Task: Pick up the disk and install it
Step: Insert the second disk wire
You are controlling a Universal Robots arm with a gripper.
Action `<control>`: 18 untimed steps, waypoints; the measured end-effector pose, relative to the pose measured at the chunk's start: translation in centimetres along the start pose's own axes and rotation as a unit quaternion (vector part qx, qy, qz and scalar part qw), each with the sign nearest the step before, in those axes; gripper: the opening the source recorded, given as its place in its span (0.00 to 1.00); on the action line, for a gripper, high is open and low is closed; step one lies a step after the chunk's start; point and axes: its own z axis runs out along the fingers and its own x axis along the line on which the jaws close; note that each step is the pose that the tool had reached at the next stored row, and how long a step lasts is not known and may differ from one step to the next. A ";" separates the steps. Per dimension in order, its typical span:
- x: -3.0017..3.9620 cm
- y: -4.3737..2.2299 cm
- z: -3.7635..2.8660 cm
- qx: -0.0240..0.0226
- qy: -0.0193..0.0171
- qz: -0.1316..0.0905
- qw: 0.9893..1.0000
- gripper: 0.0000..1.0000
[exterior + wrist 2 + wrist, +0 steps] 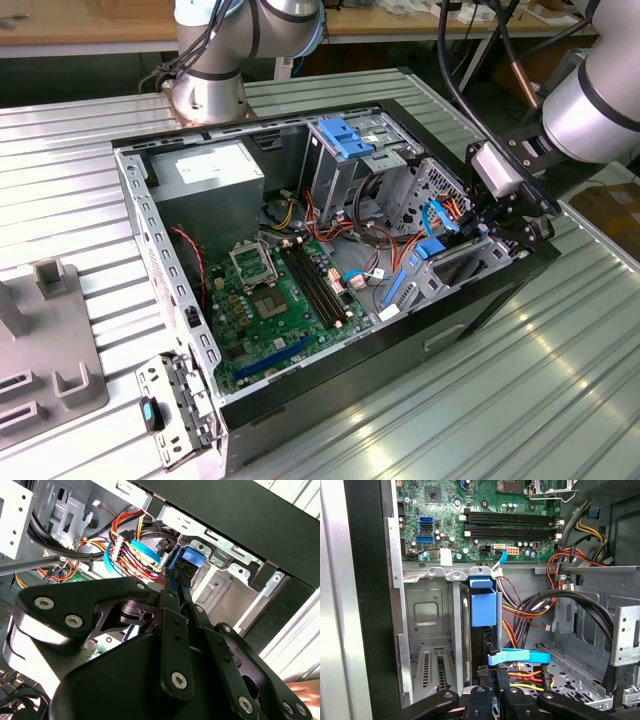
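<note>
The arm (600, 95) reaches down from the exterior view's right, wrist tilted, gripper (500, 225) lowered with its fingers (501, 687) drawn close together.

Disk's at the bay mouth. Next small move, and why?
Probably ease it a little further straight down the bay. The gripper grips the disk on edge, its blue carrier partly between the grey cage walls, so it looks aligned but not seated.
</note>
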 end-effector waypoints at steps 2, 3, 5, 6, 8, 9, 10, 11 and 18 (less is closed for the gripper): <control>0.00 0.00 0.04 0.000 0.000 0.000 1.000 0.16; 0.01 0.01 0.09 0.000 0.000 0.000 1.000 0.16; 0.04 0.02 0.21 0.000 0.000 0.000 1.000 0.16; 0.05 0.03 0.26 0.000 0.000 0.000 1.000 0.16; 0.10 0.05 0.42 0.000 0.000 0.000 1.000 0.16; 0.12 0.06 0.50 0.000 0.000 0.000 1.000 0.16; 0.12 0.06 0.51 0.000 0.000 0.000 1.000 0.16; 0.14 0.07 0.60 0.000 0.000 0.000 1.000 0.16; 0.20 0.10 0.85 0.000 0.000 0.000 1.000 0.16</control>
